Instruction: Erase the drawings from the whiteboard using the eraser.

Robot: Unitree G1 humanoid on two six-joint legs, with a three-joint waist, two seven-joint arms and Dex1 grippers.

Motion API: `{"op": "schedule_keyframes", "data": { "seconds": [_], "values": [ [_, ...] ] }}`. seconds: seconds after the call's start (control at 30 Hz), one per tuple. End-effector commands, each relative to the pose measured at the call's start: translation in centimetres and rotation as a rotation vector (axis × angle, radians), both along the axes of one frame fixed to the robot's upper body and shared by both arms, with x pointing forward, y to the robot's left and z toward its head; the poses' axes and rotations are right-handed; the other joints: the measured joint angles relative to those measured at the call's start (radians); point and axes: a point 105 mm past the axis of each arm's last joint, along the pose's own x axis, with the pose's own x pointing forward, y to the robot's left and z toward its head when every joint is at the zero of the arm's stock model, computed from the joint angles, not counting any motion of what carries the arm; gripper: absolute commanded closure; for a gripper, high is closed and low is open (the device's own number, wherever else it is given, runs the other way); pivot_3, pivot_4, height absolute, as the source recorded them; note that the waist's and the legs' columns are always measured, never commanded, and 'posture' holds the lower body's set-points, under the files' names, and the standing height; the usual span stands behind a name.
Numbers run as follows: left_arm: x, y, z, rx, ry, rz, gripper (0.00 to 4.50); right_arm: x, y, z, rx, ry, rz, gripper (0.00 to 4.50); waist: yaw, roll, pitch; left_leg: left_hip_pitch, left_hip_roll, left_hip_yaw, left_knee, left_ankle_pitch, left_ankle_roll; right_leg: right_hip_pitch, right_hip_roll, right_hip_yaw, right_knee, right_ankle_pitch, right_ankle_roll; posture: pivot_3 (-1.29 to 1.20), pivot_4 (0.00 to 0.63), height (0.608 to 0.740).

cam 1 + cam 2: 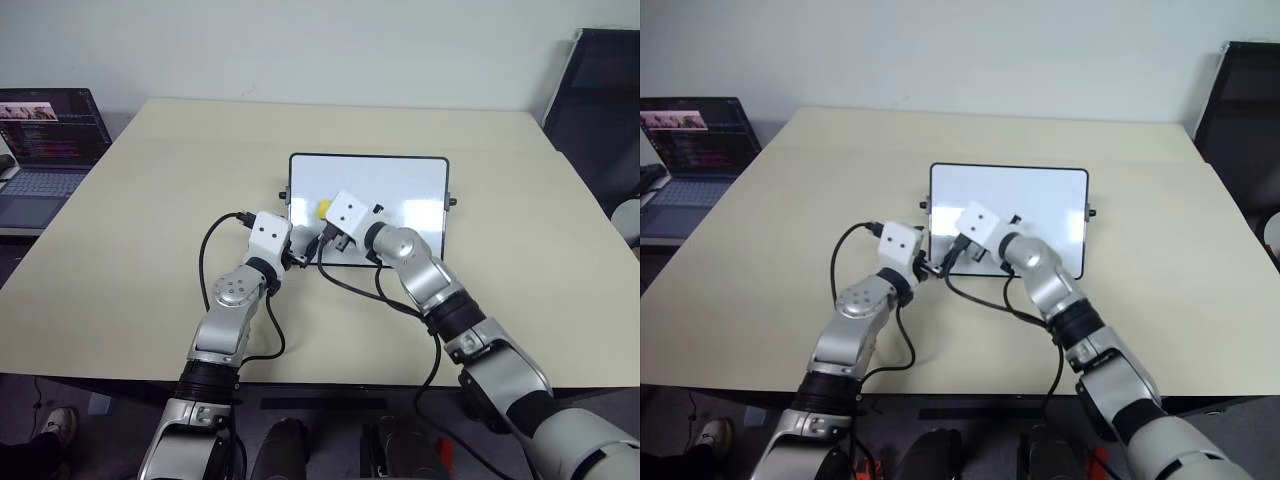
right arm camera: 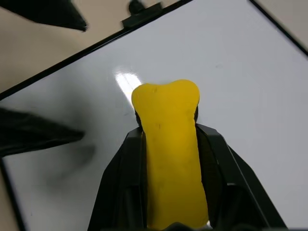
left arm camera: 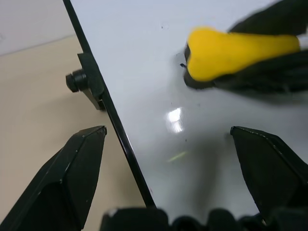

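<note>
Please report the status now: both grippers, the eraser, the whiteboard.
Right gripper shut on eraser, eraser on whiteboard. Left gripper open astride the board's left edge. No drawings visible. Nothing in the way.

Whiteboard (image 1: 400, 190): small, white, glossy, thin black frame, rounded corners, one small black knob (image 3: 76, 81) on each short side. Lies flat on the worktop, long edges running left-right, straddled at its near left edge by the left gripper's spread jaws.

Eraser (image 2: 171, 144): small yellow block, waisted shape with a wider rounded tip, dark underside (image 3: 192, 83). Clamped lengthwise between the right gripper's jaws, tip protruding forward. Positioned over the board's left portion; dark side faces the board, apparently touching.

Drawings: only a tiny dark fleck (image 3: 183, 65) is visible just beside the eraser tip; surrounding surface reads plain white.
</note>
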Motion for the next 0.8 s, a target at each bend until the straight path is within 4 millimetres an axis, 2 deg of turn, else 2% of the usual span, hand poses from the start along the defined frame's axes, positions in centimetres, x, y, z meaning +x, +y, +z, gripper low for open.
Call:
{"op": "schedule_keyframes", "data": {
  "seconds": [0.03,0.23,0.4,0.63,0.8],
  "values": [
    [0.1,-0.4,1.3,0.003,-0.051,-0.02,0.0,0.7,0.1,2.0,0.051,-0.056,-0.023,3.41,-0.001,0.0,0.0,0.0,0.0,0.0,0.0,0.0,0.0,0.0,0.0,0.0,0.0,0.0,0.0,0.0,0.15,0.74],
    [0.0,-0.2,1.4,0.002,-0.053,-0.012,0.0,0.6,1.1,2.1,0.065,-0.068,-0.008,3.41,-0.001,0.0,0.0,0.0,0.0,0.0,-0.002,0.0,0.0,-0.001,0.0,0.001,0.0,0.0,0.0,0.0,0.15,0.74],
    [0.0,0.0,1.3,0.001,-0.053,-0.004,0.0,-0.2,1.2,0.7,0.046,-0.042,0.02,3.41,-0.002,0.0,0.0,0.0,0.0,-0.001,-0.002,0.0,0.0,-0.001,0.0,0.001,0.0,0.0,0.0,0.0,0.15,0.74],
    [0.0,0.0,1.4,0.0,-0.052,-0.002,0.0,-2.0,-0.1,-2.0,0.029,0.027,0.026,3.41,-0.001,0.0,0.0,0.0,0.0,-0.001,-0.002,0.0,0.0,-0.001,0.0,0.001,0.0,0.0,0.0,0.0,0.15,0.74],
    [0.1,0.0,1.4,0.001,-0.051,-0.007,0.0,-2.2,-1.2,-1.8,0.036,0.025,-0.004,3.41,0.0,0.0,0.0,0.0,0.0,-0.001,-0.001,0.0,0.0,-0.001,0.0,0.0,0.0,0.0,0.0,0.0,0.15,0.74]
  ]
}}
